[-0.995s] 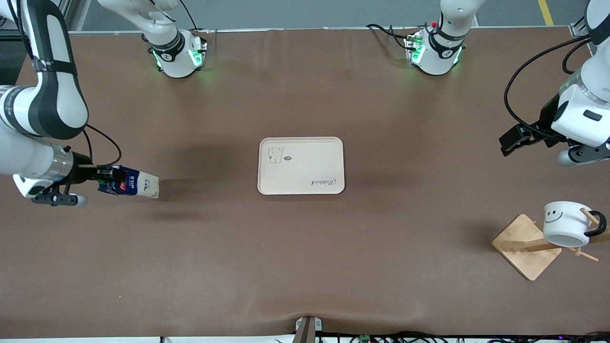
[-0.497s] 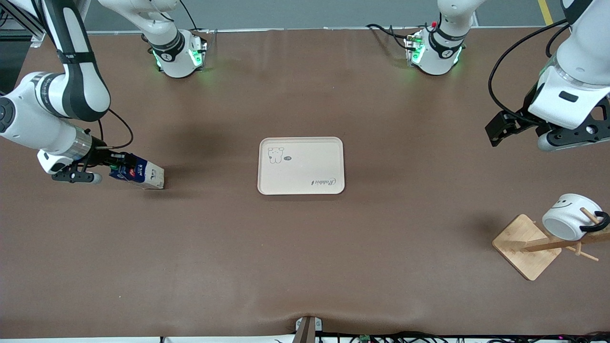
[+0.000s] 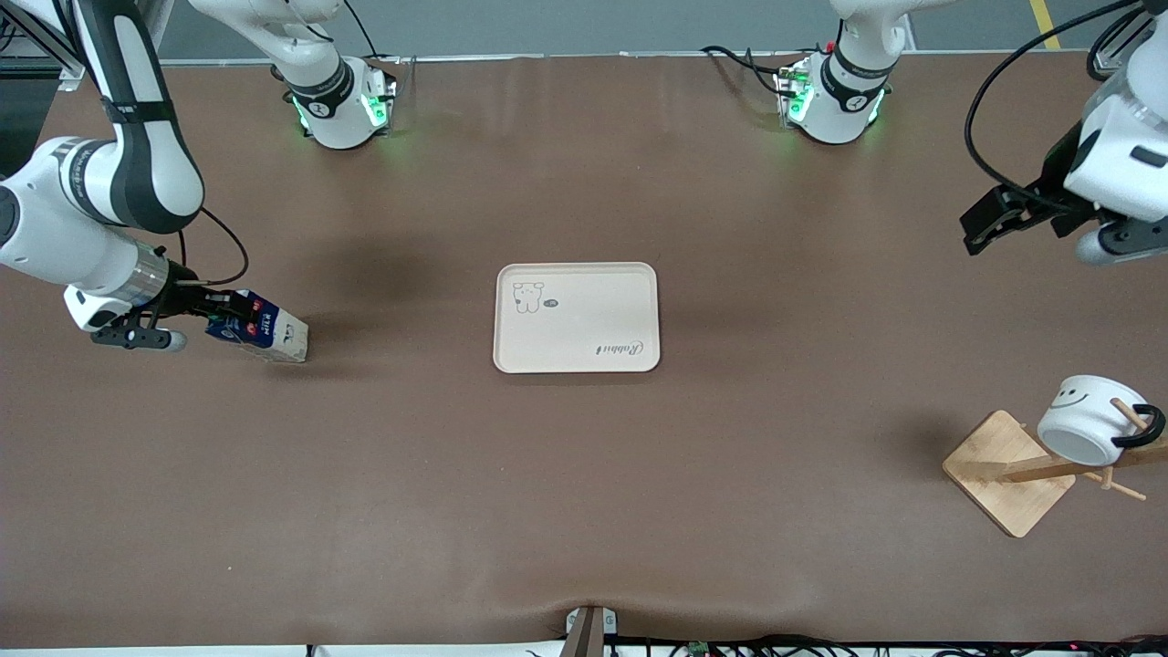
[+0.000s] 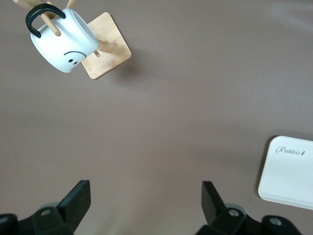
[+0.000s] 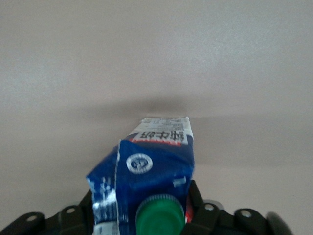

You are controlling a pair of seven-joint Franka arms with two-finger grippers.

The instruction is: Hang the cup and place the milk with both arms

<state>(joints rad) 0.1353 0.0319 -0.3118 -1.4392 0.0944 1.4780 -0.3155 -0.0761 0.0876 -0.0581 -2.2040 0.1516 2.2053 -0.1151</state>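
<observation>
The white cup point(image 3: 1088, 420) with a black handle and smiley face hangs by its handle on a peg of the wooden rack point(image 3: 1008, 472) at the left arm's end of the table; it also shows in the left wrist view point(image 4: 63, 41). My left gripper point(image 3: 990, 219) is open and empty, up in the air over the table back from the rack point(image 4: 105, 51). My right gripper point(image 3: 212, 315) is opening around the dark blue milk point(image 3: 260, 327) with a green cap point(image 5: 160, 215), over the table at the right arm's end.
A cream tray point(image 3: 576, 318) lies at the middle of the table, its corner showing in the left wrist view point(image 4: 288, 171). The two arm bases stand along the table's edge farthest from the front camera.
My left gripper has drawn away from the rack, leaving the cup hanging and settling on its peg. My right gripper has lowered the milk and is opening.
</observation>
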